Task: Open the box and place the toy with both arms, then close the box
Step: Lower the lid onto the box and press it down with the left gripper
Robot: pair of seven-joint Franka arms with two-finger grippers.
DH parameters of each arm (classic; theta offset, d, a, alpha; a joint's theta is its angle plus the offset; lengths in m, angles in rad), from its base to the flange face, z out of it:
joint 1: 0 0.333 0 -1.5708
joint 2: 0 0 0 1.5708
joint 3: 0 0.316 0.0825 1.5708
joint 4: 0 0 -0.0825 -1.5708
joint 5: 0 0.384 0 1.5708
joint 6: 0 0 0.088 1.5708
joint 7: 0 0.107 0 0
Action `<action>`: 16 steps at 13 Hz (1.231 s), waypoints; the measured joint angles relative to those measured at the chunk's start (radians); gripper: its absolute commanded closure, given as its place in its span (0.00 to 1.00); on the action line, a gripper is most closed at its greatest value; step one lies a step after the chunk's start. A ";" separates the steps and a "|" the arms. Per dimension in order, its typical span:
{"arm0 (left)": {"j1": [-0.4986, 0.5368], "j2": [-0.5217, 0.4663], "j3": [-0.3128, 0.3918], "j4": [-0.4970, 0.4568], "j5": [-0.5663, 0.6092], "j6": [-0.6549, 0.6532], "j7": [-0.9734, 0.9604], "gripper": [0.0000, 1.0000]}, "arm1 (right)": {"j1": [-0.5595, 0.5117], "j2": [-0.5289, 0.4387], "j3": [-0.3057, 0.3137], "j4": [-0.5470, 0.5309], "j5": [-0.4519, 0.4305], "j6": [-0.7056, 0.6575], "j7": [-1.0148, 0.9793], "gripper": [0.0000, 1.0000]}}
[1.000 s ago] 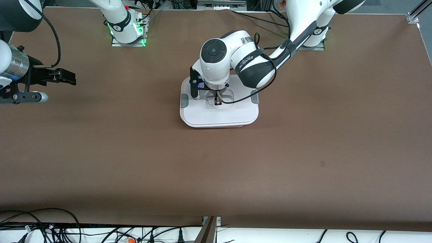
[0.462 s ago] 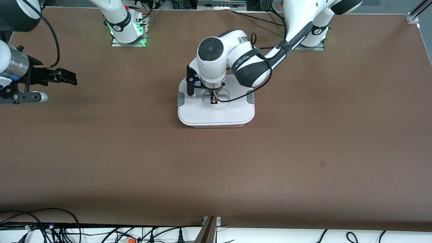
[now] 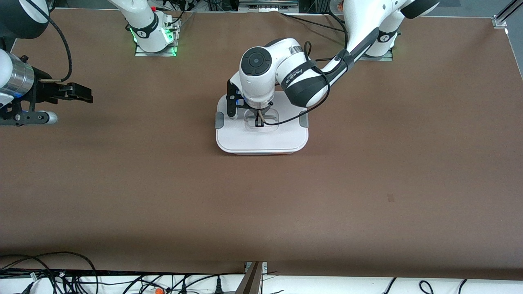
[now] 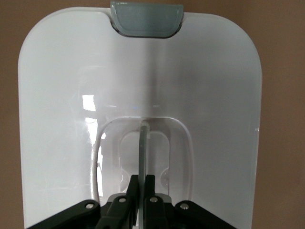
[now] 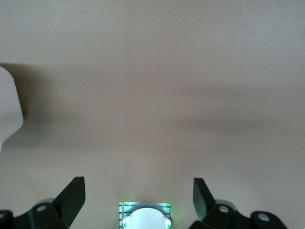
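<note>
2 grey clips (image 3: pixel 219 121), glossy white lid (image 3: pixel 261 138), seemingly plastic.

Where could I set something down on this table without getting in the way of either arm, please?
The widest bare stretch lies nearer the front camera than the box. The strip between the box and the open right pincer is also free. It is crowded only at the box, where the left pincer is shut on the lid handle.
</note>
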 measured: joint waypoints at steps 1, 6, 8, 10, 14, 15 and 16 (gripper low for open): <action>0.002 0.000 0.001 0.000 0.000 0.000 0.004 1.00 | 0.000 0.000 0.000 0.000 0.000 0.000 0.000 0.00; 0.003 0.003 0.003 0.000 0.000 -0.002 0.007 1.00 | 0.000 0.000 0.000 0.000 0.000 0.000 0.000 0.00; 0.000 0.003 0.002 -0.001 0.000 -0.005 0.007 1.00 | 0.000 0.000 -0.001 0.000 0.000 0.000 0.000 0.00; -0.001 0.003 -0.002 -0.001 0.000 -0.011 0.007 1.00 | 0.000 0.000 -0.001 0.000 0.000 0.001 0.000 0.00; -0.001 0.001 -0.008 -0.001 0.000 -0.023 0.007 1.00 | 0.000 0.000 -0.001 0.000 0.000 0.001 0.000 0.00; -0.002 0.001 -0.011 -0.001 0.000 -0.031 0.007 1.00 | 0.000 0.000 -0.001 0.000 0.000 0.001 0.000 0.00; -0.003 0.001 -0.013 -0.001 0.000 -0.035 0.007 1.00 | 0.000 0.000 -0.001 0.000 0.000 0.001 0.000 0.00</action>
